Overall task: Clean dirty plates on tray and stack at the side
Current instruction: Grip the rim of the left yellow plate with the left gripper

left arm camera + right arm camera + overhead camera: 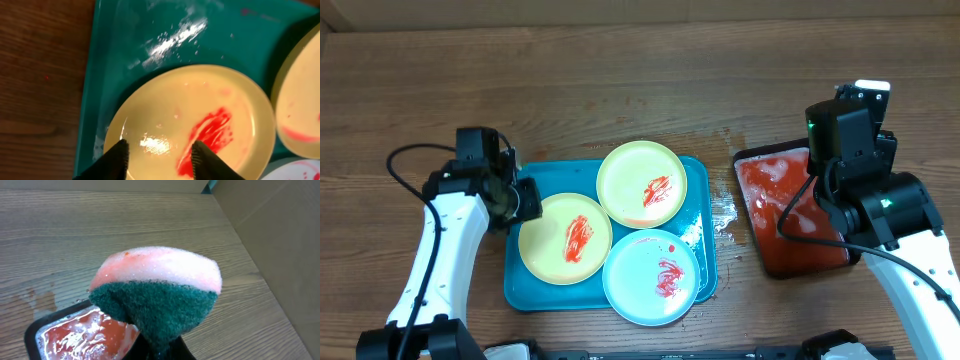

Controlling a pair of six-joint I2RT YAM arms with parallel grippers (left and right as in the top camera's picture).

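1. The left gripper (159, 157) is hovering with its jaws spread over the left yellow plate (195, 125). That plate is lying in the turquoise tray (107, 55), beside the second yellow plate (641, 184) and the blue plate (652, 276).
2. The right gripper (161, 352) is pinching a wet sponge (157, 287) above the black tray (31, 335), well apart from the plates.
3. The sponge is looking red-tinged, so it may be smearing sauce rather than lifting it.
4. The shallow, slick rim may be slipping from a thin pinch.
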